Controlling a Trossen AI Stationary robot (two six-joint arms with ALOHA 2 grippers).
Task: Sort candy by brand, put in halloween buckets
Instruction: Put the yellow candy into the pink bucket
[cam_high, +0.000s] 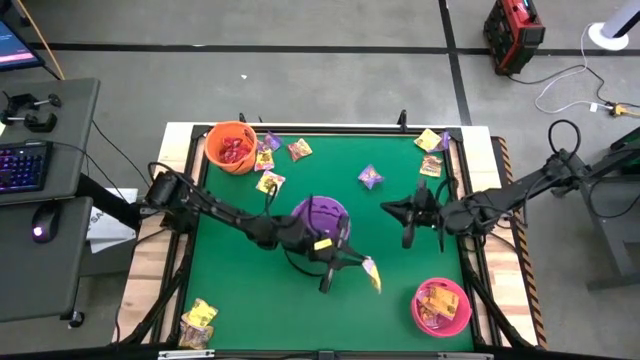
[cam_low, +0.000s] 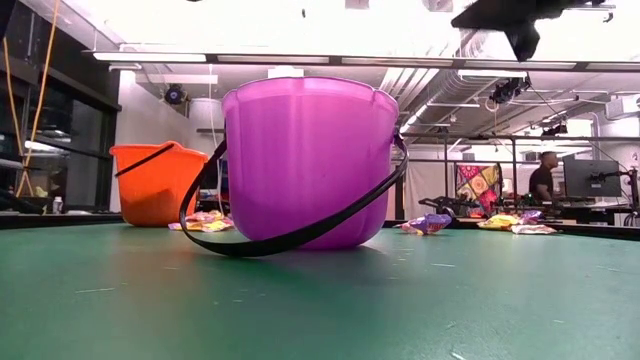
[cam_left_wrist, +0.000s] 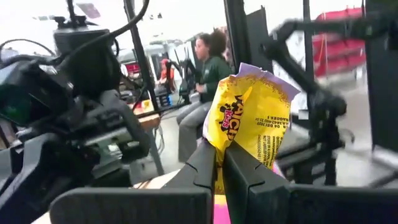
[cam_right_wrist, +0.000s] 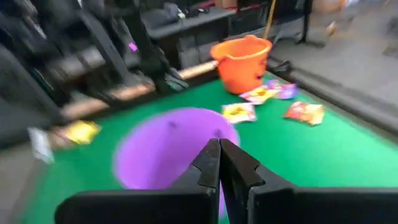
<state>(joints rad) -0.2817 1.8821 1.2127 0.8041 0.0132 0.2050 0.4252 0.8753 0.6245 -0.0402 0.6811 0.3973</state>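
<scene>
High view showed the left gripper (cam_high: 372, 275) lower centre, pinching a yellow candy packet (cam_high: 372, 272) between purple bucket (cam_high: 322, 219) and pink bucket (cam_high: 441, 306). Right gripper (cam_high: 392, 208), centre-right, was pressed together, empty.

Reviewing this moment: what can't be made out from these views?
- Purple bucket: contents hidden in the high view by the left arm, in the low view by its own wall.
- Yellow packet in the left gripper: lower part hidden by the fingers.
- Right gripper: right wrist view is motion-blurred; the loose packets' brands are unreadable.

Glossy plastic purple bucket (cam_low: 305, 160), seemingly smooth
</scene>
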